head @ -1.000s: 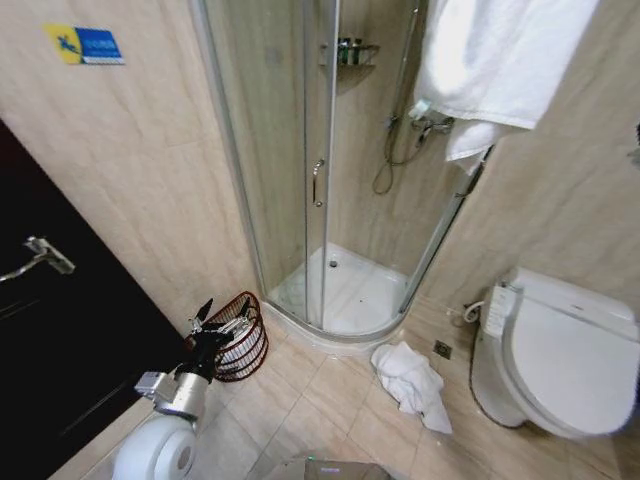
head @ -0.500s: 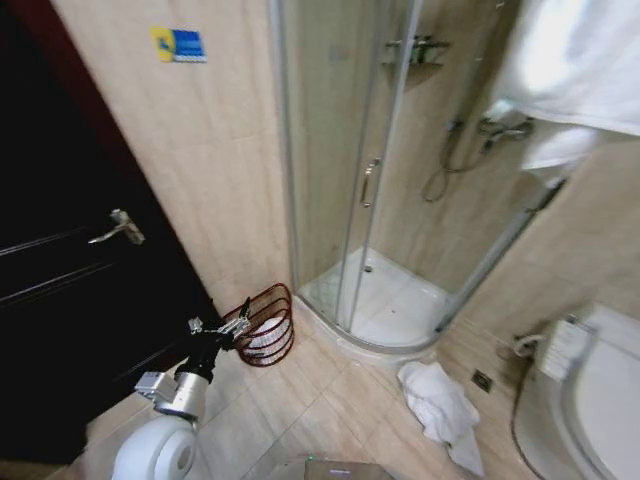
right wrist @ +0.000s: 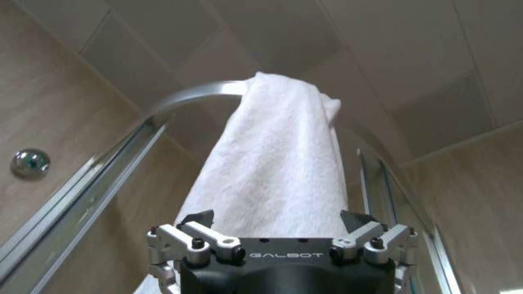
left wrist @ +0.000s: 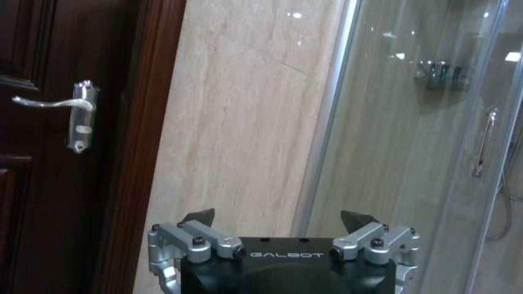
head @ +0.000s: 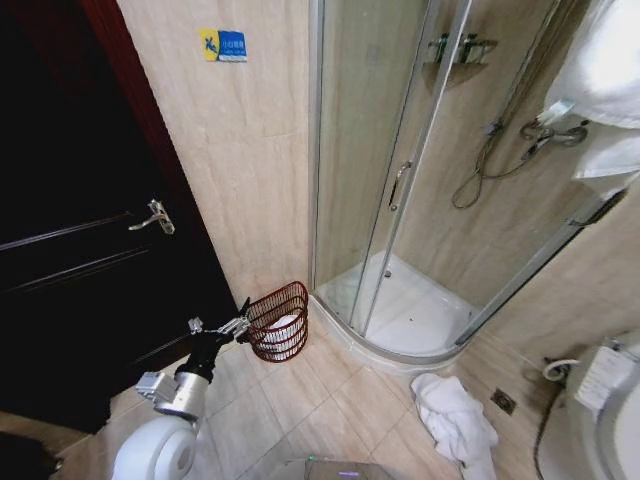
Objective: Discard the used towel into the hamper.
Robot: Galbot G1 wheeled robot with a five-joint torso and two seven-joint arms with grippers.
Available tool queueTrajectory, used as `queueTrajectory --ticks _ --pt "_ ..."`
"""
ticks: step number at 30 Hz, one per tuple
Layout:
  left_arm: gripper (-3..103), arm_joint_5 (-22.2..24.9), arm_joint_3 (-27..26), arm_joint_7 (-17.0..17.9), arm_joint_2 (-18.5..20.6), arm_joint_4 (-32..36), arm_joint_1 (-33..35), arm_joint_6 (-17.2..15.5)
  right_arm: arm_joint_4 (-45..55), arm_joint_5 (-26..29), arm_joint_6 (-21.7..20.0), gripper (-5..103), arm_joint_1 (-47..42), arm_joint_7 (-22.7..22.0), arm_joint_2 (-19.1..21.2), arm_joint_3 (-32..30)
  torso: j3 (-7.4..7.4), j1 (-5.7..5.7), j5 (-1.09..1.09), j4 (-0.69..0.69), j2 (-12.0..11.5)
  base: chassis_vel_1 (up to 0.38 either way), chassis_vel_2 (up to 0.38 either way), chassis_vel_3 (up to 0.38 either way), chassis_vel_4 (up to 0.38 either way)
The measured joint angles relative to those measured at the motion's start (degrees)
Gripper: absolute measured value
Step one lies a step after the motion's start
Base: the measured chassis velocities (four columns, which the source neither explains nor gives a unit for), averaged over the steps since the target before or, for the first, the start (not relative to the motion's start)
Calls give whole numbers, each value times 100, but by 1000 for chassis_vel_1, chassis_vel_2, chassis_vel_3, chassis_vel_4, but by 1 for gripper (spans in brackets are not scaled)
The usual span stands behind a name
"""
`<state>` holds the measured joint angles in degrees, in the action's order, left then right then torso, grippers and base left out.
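Observation:
A crumpled white towel (head: 455, 418) lies on the floor tiles in front of the shower tray. The hamper (head: 279, 320), a round reddish-brown wire basket with something white inside, stands on the floor by the wall, left of the shower. My left gripper (head: 222, 320) is held low just left of the hamper, open and holding nothing; in its wrist view the left gripper (left wrist: 278, 217) faces the tiled wall. My right gripper (right wrist: 276, 217) is open, raised towards a white towel (right wrist: 274, 165) draped over the shower rail.
A dark wooden door (head: 70, 260) with a lever handle (head: 155, 217) fills the left. The glass shower enclosure (head: 400, 180) is ahead. A hanging white towel (head: 605, 70) is at the upper right and a toilet (head: 612, 400) at the right edge.
The camera has turned left, so more of the door has come into view and the shower, hamper and floor towel have slid right. The left gripper keeps its pose.

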<state>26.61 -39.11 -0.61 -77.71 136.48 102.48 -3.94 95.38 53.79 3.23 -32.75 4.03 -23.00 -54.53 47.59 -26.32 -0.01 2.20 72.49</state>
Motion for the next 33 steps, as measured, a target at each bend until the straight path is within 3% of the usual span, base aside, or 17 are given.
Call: queueTrajectory --ticks 5,12,19,21,25,33 --pt "100 0 0 0 0 0 0 0 -425 40 -235 100 841 142 93 442 1 -1 1 -3 5 0 0 0 0" --pt "100 0 0 0 0 0 0 0 -627 -272 -476 100 1477 166 -232 863 3 -3 -1 -2 9 0 0 0 0" --pt "100 0 0 0 0 0 0 0 -788 -1165 -207 100 1487 206 -1092 984 6 -6 4 -1 10 0 0 0 0" --pt "100 0 0 -1 0 0 0 0 -723 -1572 -79 100 1674 90 -1500 1123 6 -6 3 -2 11 0 0 0 0" --pt "100 0 -1 0 0 0 0 0 -647 -2064 49 100 2097 -119 -1938 1468 7 -6 -1 0 12 0 0 0 0" --pt "100 0 -1 0 0 0 0 0 -755 -2832 -309 100 3323 -504 -2559 1973 7 -6 0 0 14 0 0 0 0"
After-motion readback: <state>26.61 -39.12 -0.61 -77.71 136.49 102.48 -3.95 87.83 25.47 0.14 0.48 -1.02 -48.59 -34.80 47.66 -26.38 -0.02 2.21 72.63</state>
